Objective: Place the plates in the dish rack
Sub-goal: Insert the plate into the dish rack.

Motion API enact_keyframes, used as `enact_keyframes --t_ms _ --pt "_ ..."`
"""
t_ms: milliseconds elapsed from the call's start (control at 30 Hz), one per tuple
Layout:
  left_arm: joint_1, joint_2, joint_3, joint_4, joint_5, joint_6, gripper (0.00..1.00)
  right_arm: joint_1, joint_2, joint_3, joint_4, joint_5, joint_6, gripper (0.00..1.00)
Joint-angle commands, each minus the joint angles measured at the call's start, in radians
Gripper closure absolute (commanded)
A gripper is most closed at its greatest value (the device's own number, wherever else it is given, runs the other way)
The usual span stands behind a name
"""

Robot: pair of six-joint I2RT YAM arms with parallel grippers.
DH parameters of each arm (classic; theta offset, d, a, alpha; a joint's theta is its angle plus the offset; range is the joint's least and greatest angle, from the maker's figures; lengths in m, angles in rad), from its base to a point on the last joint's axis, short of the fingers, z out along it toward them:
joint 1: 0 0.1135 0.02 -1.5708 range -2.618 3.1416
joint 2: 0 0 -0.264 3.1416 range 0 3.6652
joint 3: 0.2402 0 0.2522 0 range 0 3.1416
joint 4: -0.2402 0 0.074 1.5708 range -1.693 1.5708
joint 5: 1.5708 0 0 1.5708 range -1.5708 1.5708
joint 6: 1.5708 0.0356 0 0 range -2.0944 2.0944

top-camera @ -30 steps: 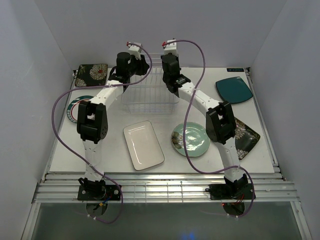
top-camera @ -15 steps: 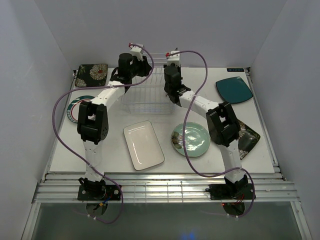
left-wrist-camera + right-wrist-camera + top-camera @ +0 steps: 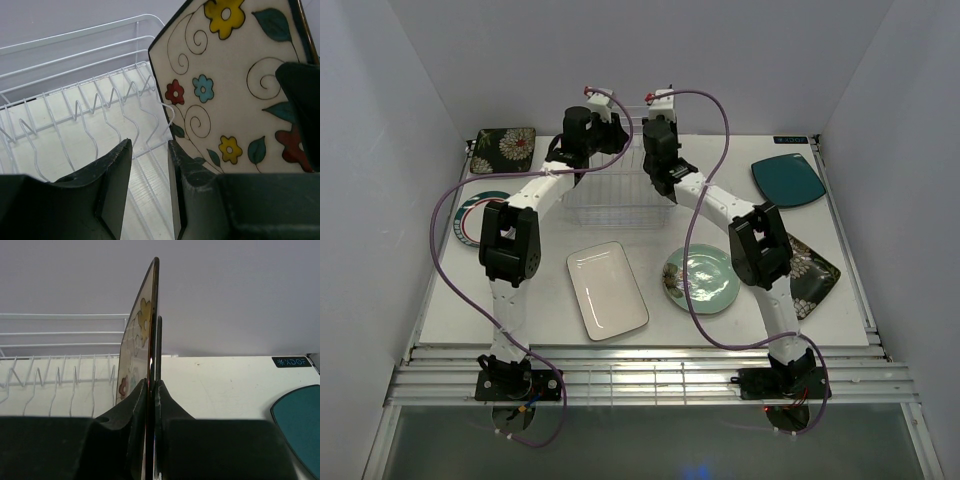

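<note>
Plate-loading now centres on the cream plate (image 3: pixel 225 95). The right fingers (image 3: pixel 134 407) are closed tight on its edge and hold it upright over the far right part of the rack (image 3: pixel 620 200). Our left fingers (image 3: pixel 112 172) stand apart with nothing between them. The plate lies just to their right, and the prongs (image 3: pixel 82 117) are below and to the left. We judge the next move depends on lowering the plate's bottom edge between two prongs; we cannot tell whether it touches the wires yet. Other plates, such as the white one (image 3: pixel 607 290), lie flat on the worktop (image 3: pixel 545 310).
</note>
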Motion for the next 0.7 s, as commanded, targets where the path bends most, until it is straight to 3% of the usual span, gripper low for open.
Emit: enact_keyframes --t_ms 0,400,467,667 --pt "0.000 -0.029 0.016 0.007 -0.005 0.007 0.55 -0.002 -0.015 0.153 0.163 -0.014 0.015 0.92" --pt "0.000 -0.142 -0.108 -0.008 0.043 -0.001 0.52 -0.053 0.054 0.252 0.073 -0.123 0.056 0.92" --pt "0.000 -0.146 -0.113 -0.011 0.041 0.004 0.51 -0.061 0.060 0.253 0.073 -0.132 0.059 0.86" --pt "0.000 -0.126 -0.092 -0.027 0.037 0.013 0.51 -0.075 0.071 0.247 0.071 -0.157 0.079 0.83"
